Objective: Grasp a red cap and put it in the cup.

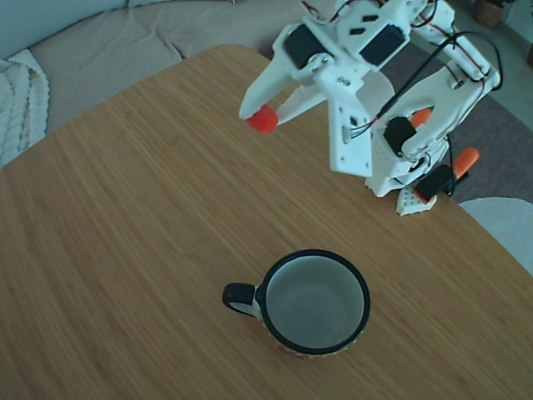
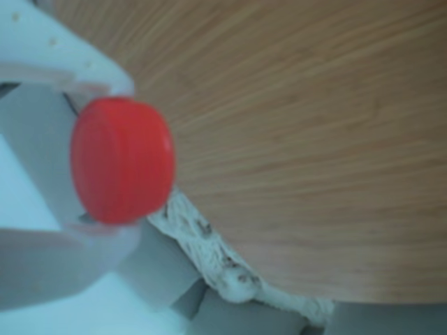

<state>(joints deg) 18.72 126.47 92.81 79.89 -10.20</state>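
One red cap (image 1: 264, 120), small and round, clamped between the two white fingertips of the hand (image 1: 260, 117) and held in the air above the tabletop (image 1: 125, 217), towards its far edge in the fixed view. In the other view the red cap (image 2: 122, 160) is seen close, pinched at top and bottom by the white fingers (image 2: 63, 49), with wood grain behind it.

One cup (image 1: 354, 329), black rim and black handle, pale inside, upright near the front of the tabletop in the fixed view, handle pointing left; well apart from the cap, nothing visible inside.

One white arm (image 1: 358, 100) with black motors, its base at the right edge of the tabletop.

One knitted cream blanket (image 1: 17, 100) on a grey sofa (image 1: 100, 42) beyond the tabletop.
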